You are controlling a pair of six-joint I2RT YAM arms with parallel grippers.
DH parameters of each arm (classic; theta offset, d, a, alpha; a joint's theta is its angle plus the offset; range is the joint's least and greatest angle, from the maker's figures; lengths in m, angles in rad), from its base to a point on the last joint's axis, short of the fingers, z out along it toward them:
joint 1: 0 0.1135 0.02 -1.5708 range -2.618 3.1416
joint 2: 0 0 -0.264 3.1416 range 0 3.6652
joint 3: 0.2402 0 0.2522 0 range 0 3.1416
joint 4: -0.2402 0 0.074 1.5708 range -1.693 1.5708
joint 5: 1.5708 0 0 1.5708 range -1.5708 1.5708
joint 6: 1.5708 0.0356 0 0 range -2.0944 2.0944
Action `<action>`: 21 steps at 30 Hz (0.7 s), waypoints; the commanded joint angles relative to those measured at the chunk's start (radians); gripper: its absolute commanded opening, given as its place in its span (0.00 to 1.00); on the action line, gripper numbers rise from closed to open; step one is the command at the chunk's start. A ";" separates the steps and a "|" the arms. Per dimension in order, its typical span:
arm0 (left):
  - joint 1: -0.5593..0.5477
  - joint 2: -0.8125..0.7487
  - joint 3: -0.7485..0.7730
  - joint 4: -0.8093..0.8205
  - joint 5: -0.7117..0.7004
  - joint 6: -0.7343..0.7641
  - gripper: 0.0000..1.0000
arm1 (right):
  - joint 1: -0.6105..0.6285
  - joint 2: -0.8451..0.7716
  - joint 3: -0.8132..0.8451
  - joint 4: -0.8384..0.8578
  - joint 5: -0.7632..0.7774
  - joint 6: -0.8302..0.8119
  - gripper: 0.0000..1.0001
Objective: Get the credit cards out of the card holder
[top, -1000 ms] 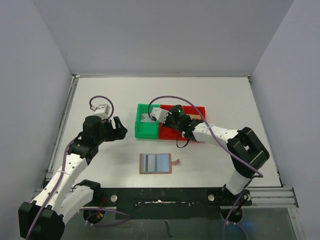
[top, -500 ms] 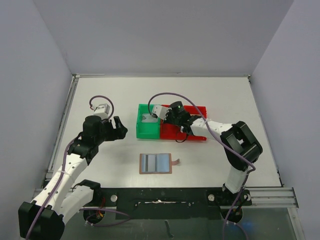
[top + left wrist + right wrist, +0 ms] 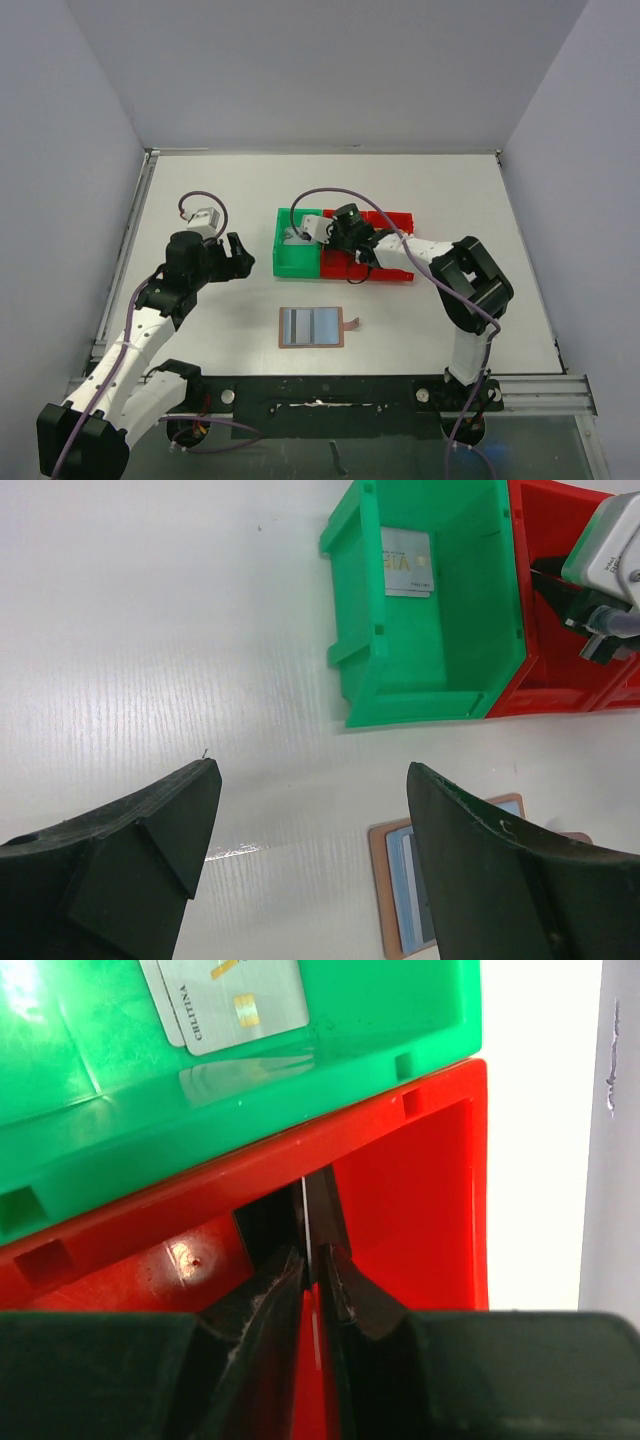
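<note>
End effector (image 3: 312,1260) pinches card (image 3: 318,1210) in red bin (image 3: 425,1185); green bin (image 3: 90,1090): silver cards (image 3: 240,1000).

The top camera is fixed high behind the left arm (image 3: 140,330) and the right arm (image 3: 470,290). It looks down and forward over the whole table (image 3: 200,190) from far away. The left wrist camera looks down from middle height, past the widely parted left gripper (image 3: 312,775), onto the green bin (image 3: 430,630), part of the red bin (image 3: 555,630) and a corner of the card holder (image 3: 395,880). The top view shows all three too. The right wrist camera is very near, just above the bins, looking along the right gripper (image 3: 312,1260), which pinches a thin card (image 3: 306,1220) seen on edge. With the left wrist view it shares the silver card (image 3: 235,1005) lying in the green bin.
</note>
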 commanded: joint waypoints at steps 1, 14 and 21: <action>0.009 -0.016 0.007 0.054 -0.013 0.023 0.75 | -0.004 0.001 0.048 -0.011 -0.032 0.001 0.16; 0.009 -0.010 0.000 0.064 0.004 0.024 0.75 | -0.024 0.019 0.045 -0.032 -0.018 0.009 0.40; 0.010 -0.003 -0.001 0.067 0.014 0.026 0.75 | -0.024 0.025 0.047 -0.015 -0.006 0.030 0.40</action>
